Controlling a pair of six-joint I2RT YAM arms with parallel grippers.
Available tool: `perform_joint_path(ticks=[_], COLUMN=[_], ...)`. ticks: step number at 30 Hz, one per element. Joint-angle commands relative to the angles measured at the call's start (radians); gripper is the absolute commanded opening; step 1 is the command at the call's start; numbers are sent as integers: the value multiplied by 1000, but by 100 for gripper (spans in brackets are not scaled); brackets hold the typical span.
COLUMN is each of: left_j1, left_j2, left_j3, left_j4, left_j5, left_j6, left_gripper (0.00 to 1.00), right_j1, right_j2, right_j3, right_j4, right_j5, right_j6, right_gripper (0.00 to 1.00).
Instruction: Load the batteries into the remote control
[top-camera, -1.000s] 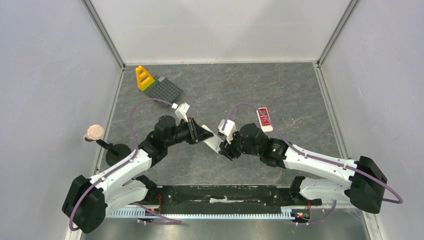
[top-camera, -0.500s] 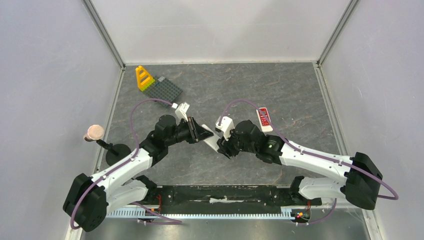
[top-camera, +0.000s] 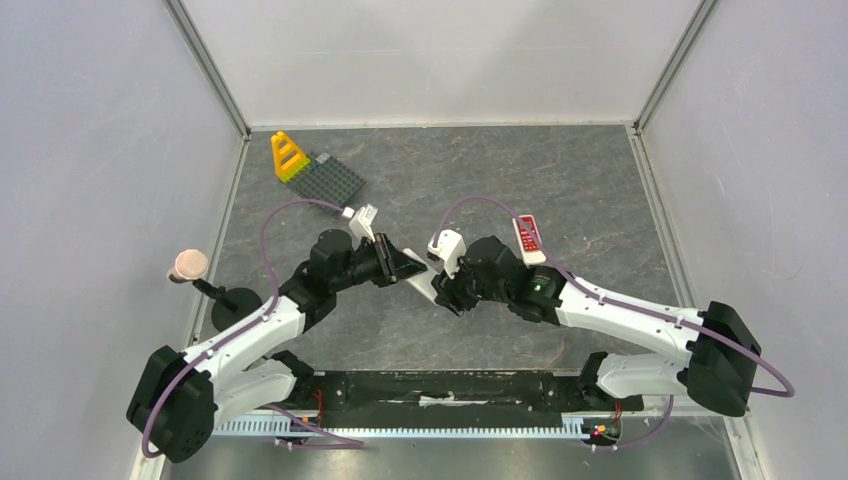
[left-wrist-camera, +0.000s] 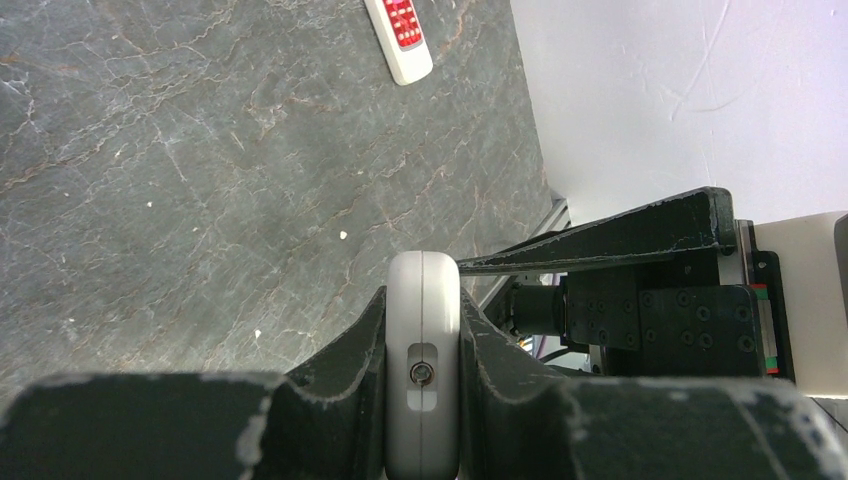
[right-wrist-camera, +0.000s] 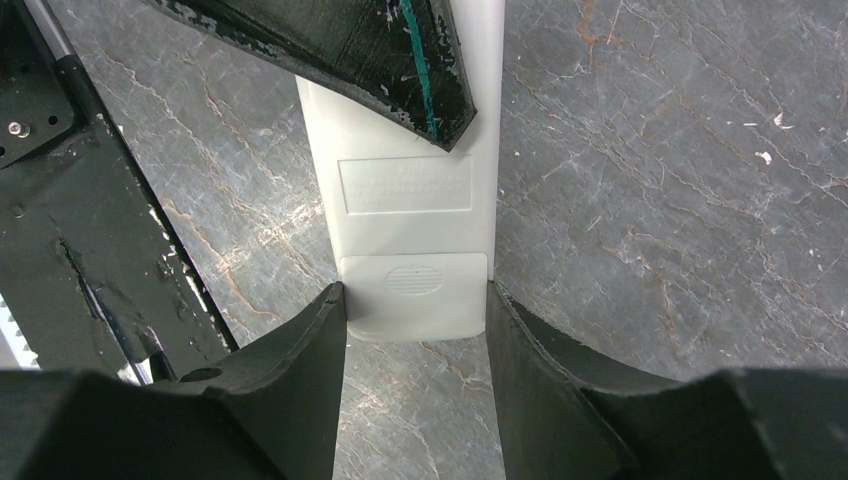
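Dark grey marbled counter with pale veins, spreading beneath and beyond the fingers, plain white walls behind and to both sides of them, aluminium corner posts, black rail nearest, soft even light

The white remote bears an embossed panel — lettering unreadable.

Plain white remote, grey table veined white, second remote white with red face, yellow block
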Motion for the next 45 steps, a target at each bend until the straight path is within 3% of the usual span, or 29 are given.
perform_joint_path(ticks=[1,9,15,25,32,38,45], left_j1=[-21,-6,16,41,53,66,89], left_j2=[-8,-10,-16,-21,-18,-32,-94], left_j3=[42,43,35,31,33,29,25], left_j4=[174,200,195,151,144,145,141], left_j5=[164,176,183,183,182,176,147], left_j6=[-158,-216,-238,-217,-220,-243,-335], left_gripper=[2,2,2,2,2,2,2], right_j1=[4,4,3,4,3,-8,-57], right_j2=[28,57,49,-28,-91,-140,-267], right_j3=[54,94,102,115,137,180,94], right_j4=[79,-16,-37,7,45,17,13], right_j5=[-5,-13,5,70,80,195,322], right_j6=[18,14,7,45,111,265,679], right_gripper=[46,50,61,98,98,98,98])
